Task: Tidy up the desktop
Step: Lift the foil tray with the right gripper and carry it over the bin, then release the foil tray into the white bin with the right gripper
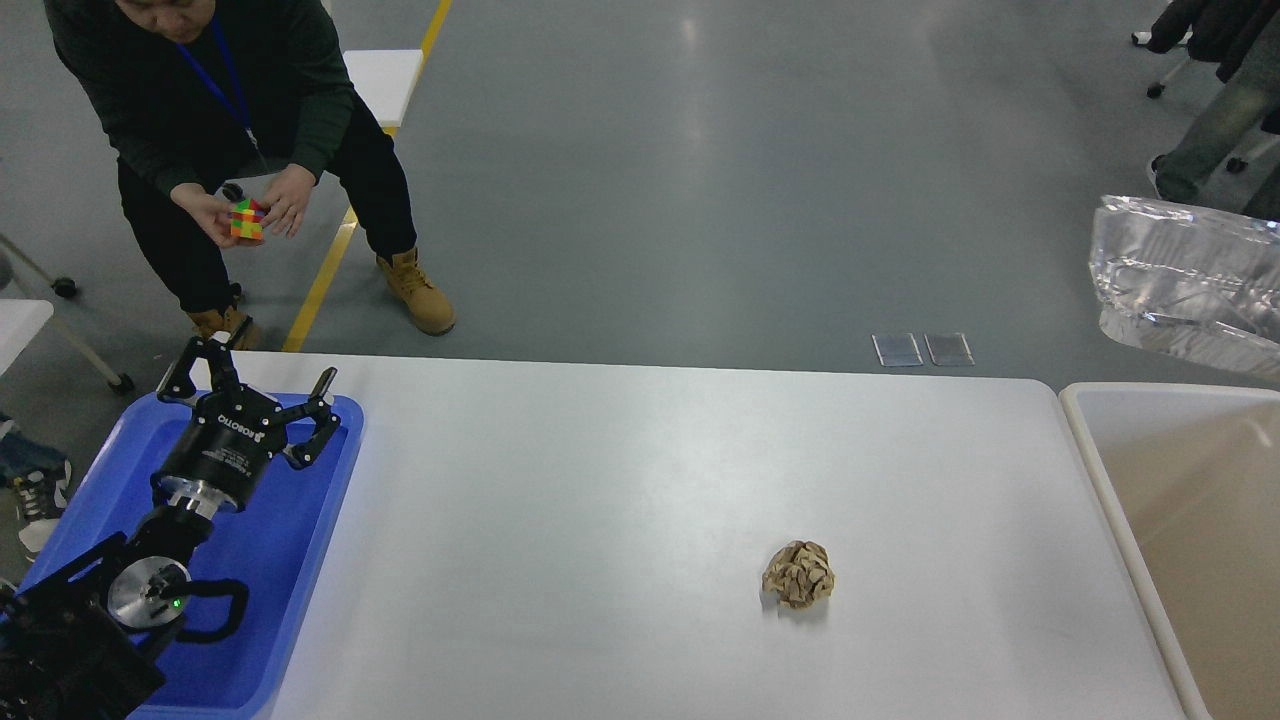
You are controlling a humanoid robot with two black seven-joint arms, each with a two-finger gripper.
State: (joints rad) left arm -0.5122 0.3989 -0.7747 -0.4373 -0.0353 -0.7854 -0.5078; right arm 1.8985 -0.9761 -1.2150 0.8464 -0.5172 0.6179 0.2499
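Note:
The white desktop (620, 480) fills the middle of the head view. A crumpled brown paper ball (797, 574) lies on it, right of centre. My left gripper (262, 380) is open and empty above the far end of the blue tray (290, 560) at the desk's left edge. A crinkled silver foil container (1190, 285) hangs in the air at the right edge, above the far end of the beige bin (1100, 470). My right gripper is out of view past the right edge.
A person (230, 120) crouches beyond the desk's far left corner, holding a colourful puzzle cube (245, 219). Two small plates (922, 348) lie on the floor behind the desk. More people's legs show at the top right.

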